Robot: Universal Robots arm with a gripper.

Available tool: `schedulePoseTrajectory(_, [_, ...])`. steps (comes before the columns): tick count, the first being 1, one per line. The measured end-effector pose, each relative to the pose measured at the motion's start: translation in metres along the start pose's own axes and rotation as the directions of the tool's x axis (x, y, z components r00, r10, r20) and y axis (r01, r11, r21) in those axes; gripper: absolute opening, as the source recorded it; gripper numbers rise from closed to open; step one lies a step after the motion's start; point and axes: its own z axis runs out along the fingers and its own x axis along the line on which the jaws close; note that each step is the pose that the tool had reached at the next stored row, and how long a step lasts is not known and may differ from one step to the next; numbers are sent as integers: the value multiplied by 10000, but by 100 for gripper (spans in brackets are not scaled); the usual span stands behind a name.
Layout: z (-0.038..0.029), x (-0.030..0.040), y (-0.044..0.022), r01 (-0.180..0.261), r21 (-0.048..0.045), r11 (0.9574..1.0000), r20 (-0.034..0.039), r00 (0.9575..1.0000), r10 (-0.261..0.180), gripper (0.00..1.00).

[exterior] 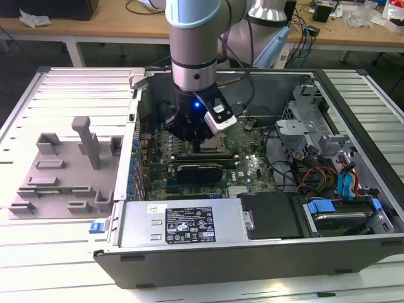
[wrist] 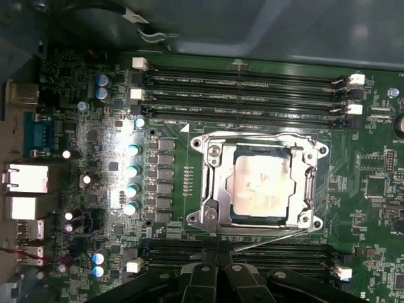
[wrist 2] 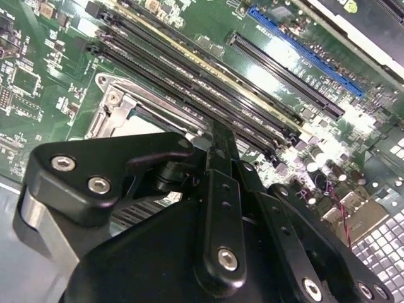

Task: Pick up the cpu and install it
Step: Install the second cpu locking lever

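A: Where's the small, flat, silvery-grey square cpu [wrist: 261, 183]?

B: In the first wrist view it lies inside the square metal socket frame [wrist: 211, 189] on the green motherboard [wrist: 101, 101], between black memory slots [wrist: 246, 95].

A: And the black gripper [exterior: 197, 140]?

B: Low over that socket, inside the open grey computer case [exterior: 353, 252]. Its fingers are shut, and it isn't holding the chip. Judging by that, seating needs square alignment and gentle pressure.

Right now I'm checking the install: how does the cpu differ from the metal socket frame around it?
The cpu is a flat, dull silvery square with a smudged top; the socket frame is a shiny open bracket with screws at its corners. The cpu sits inside, the socket frame surrounds it. Both lie flat on the green motherboard.
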Motion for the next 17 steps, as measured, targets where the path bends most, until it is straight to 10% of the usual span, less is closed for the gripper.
schedulePoseTrajectory(6, [1, 35, -96, 33, -119, 9999, 20, 10000, -33, 11])
schedulePoseTrajectory(9, [11, 38, -142, 12, -583, 9983, 109, 9999, -5, 11])
schedulePoseTrajectory(17, [82, 73, -216, -16, -1207, 9927, 187, 9998, 39, 11])
